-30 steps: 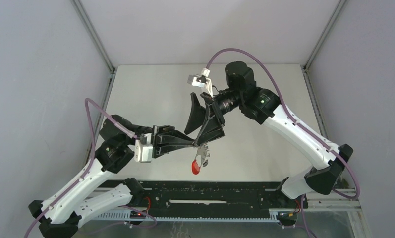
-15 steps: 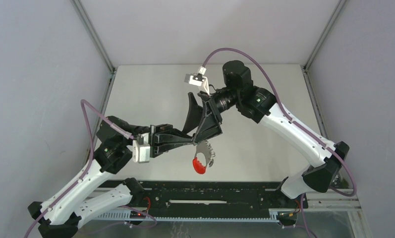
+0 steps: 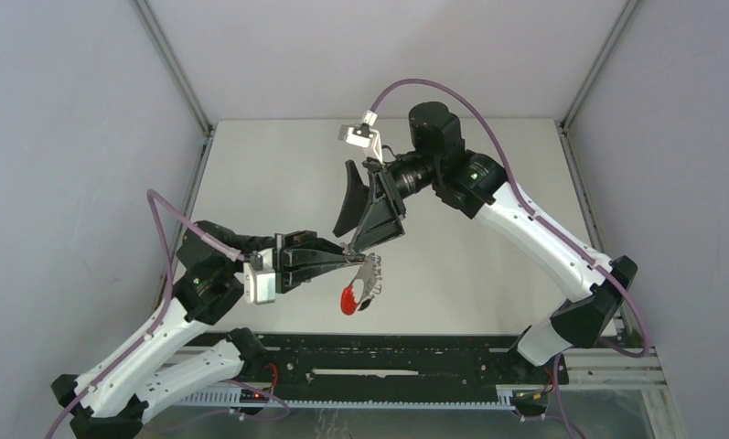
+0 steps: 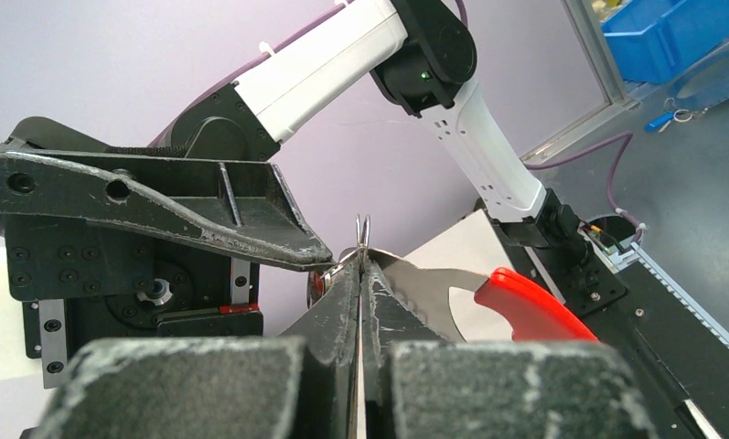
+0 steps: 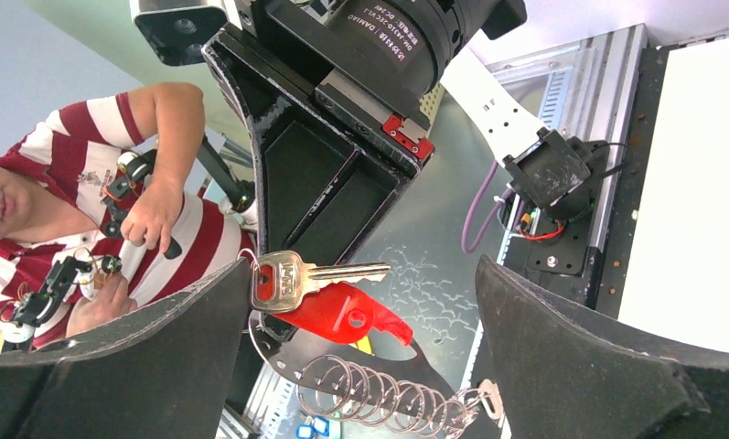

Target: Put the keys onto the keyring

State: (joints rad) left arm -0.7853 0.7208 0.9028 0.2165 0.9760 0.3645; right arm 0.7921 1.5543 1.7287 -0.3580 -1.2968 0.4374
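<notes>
While we pinch red-and-silver-grey looped keyring (image 5: 347, 315) in closed left gripper (image 3: 347, 261) above pale table (image 3: 470, 274), our right gripper (image 3: 347, 240) gapes wide, empty, just beside it. Silver metal key (image 5: 315, 274) overlaps red arc; threaded or not, we cannot tell.

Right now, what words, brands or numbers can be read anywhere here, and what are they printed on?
"DAMIAO", with a code starting "DM-" whose rest is too small to trust: white print on the round black motor housing, right wrist view.
Stamped mark on the key, on its head: too blurred to read.
Top and left wrist views: nothing legible.
</notes>
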